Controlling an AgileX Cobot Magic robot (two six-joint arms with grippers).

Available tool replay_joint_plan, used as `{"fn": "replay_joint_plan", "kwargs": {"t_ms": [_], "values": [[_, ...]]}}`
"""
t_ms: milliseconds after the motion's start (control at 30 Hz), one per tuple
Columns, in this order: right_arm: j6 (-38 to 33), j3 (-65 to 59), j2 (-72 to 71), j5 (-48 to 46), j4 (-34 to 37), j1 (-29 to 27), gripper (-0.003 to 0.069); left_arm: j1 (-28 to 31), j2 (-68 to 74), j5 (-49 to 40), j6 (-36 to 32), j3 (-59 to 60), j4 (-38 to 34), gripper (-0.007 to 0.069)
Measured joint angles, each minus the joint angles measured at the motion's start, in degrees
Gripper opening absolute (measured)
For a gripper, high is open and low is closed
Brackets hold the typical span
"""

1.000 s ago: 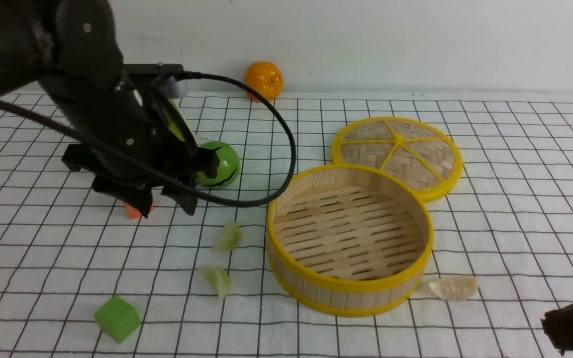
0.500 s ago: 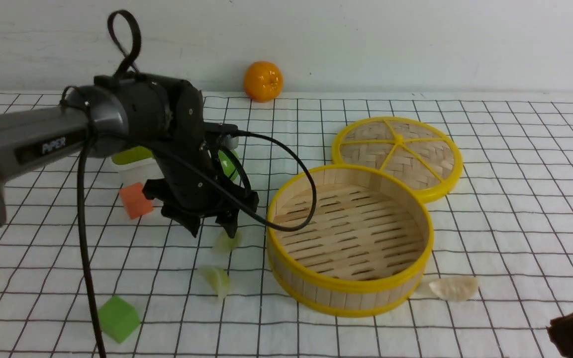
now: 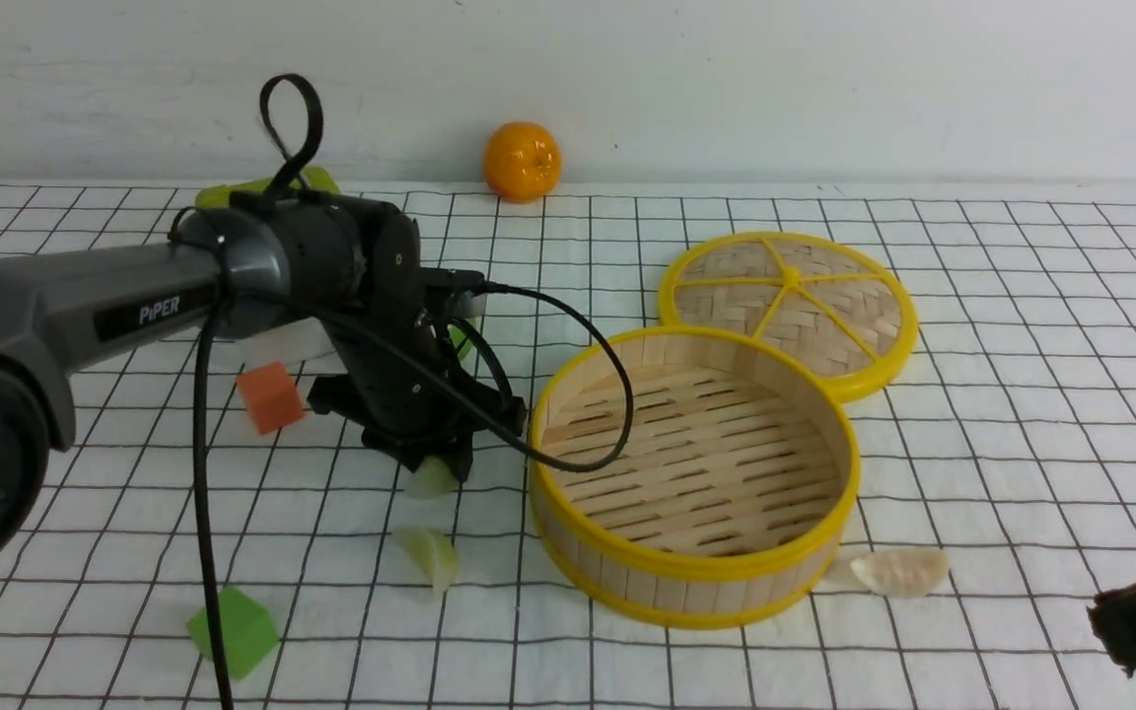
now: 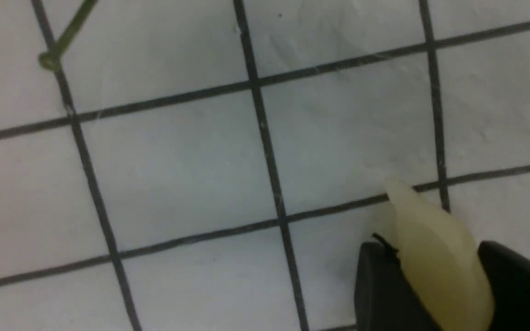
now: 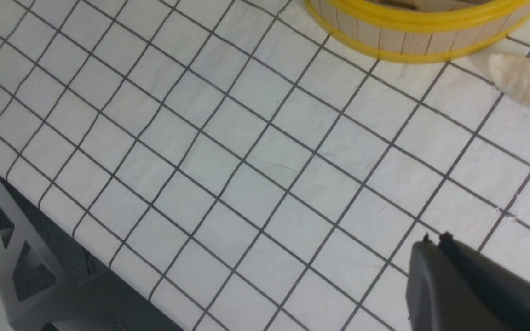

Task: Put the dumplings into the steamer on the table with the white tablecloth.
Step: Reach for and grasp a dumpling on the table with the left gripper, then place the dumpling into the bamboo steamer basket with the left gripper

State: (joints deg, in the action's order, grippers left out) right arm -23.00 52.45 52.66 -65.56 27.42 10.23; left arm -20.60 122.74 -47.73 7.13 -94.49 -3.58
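Observation:
The steamer (image 3: 627, 577) stands empty at the centre of the white tablecloth (image 3: 1022, 394). My left gripper (image 3: 432, 471) is down on the cloth just left of it. Its black fingers press both sides of a pale green dumpling (image 3: 430, 480). The left wrist view shows that dumpling (image 4: 435, 257) filling the gap of the left gripper (image 4: 433, 250). A second pale green dumpling (image 3: 432, 555) lies nearer me. The whitish-cream dumpling (image 3: 898, 570) lies at the steamer's right front and also shows in the right wrist view (image 5: 522, 80). My right gripper (image 3: 1125, 626) is shut and empty (image 5: 435, 239).
The woven lid (image 3: 790, 306) lies behind the steamer, touching it. An orange (image 3: 522, 160) sits by the back wall. An orange cube (image 3: 269, 396) and a green cube (image 3: 233, 631) lie on the left. The left arm's cable (image 3: 617, 414) hangs over the steamer rim. The table edge (image 5: 62, 239) shows.
My left arm has swung right and lowered from near the green ball onto the dumpling beside the steamer, and its fingers now hold it. The right gripper has hardly moved.

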Motion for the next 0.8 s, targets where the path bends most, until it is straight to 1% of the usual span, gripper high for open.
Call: {"fn": "replay_joint_plan", "kwargs": {"t_ms": [33,133,200,233,267,367,400,533,667,800], "values": [[0.00,0.00,0.00,0.08,0.00,0.00,0.0001,0.00,0.00,-0.34,0.00,-0.23,0.00,0.0239],[0.00,0.00,0.00,0.26,-0.17,0.00,0.0005,-0.88,-2.04,-7.69,-0.26,-7.55,0.11,0.0239],[0.00,0.00,0.00,0.38,-0.23,0.00,0.0006,-2.25,-3.30,-10.78,-0.56,-12.75,0.39,0.0239],[0.00,0.00,0.00,0.38,-0.22,0.00,0.0006,-2.46,-3.61,-11.13,-0.69,-13.35,0.39,0.0239],[0.00,0.00,0.00,0.44,-0.78,0.00,0.0006,-4.75,-4.60,-13.55,-0.94,-18.16,0.34,0.0239],[0.05,0.00,0.00,0.43,-2.21,0.00,0.0008,-8.36,-5.20,-15.82,-1.09,-23.46,-0.60,0.0239],[0.44,0.00,-0.14,0.23,-3.61,0.00,0.0009,-10.44,-5.08,-16.52,-1.09,-25.50,-1.15,0.0239],[4.47,0.06,-2.70,-1.24,-6.67,0.00,0.0013,-16.18,-1.90,-16.28,-0.46,-27.21,-2.29,0.0239],[7.85,0.11,-7.70,-3.81,-10.37,0.00,0.0017,-18.82,3.13,-13.84,2.86,-27.26,-1.98,0.0239],[12.14,0.11,-15.47,-6.33,-15.33,0.00,0.0018,-20.04,8.14,-6.24,8.84,-27.13,0.24,0.0239]]}}
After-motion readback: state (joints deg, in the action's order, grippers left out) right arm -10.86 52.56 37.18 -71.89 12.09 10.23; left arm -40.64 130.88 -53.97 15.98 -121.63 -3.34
